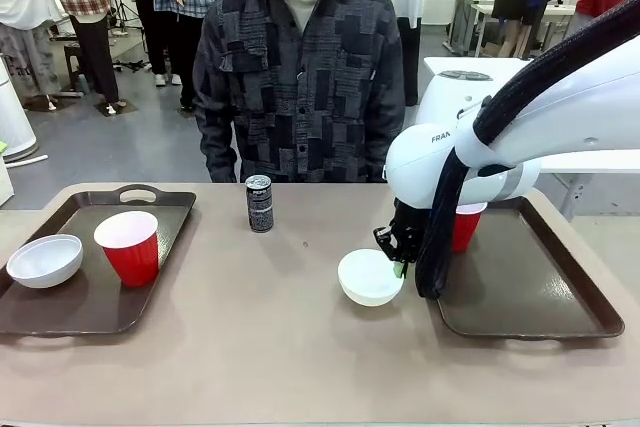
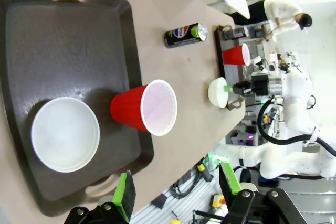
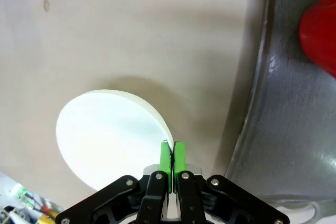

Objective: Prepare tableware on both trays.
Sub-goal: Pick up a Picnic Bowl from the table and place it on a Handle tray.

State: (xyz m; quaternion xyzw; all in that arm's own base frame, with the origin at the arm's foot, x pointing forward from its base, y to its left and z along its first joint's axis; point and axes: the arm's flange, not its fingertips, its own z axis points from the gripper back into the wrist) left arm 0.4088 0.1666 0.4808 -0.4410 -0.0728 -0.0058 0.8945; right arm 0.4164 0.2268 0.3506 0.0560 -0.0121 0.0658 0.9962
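Evidently the white bowl (image 3: pixel 105 135) was clamped at its near rim by the right claw (image 3: pixel 172 153), brown tray (image 3: pixel 273 103) just beside.

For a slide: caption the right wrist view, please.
The right hand pinches a white bowl by its rim, beside the tray with a red cup.

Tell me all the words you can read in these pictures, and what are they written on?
"FRAN" on the white right arm; a black hose hides the rest of the word.
Drink can: white print and a round logo, too small to read.
Red cups, white bowls and trays: no words on them.
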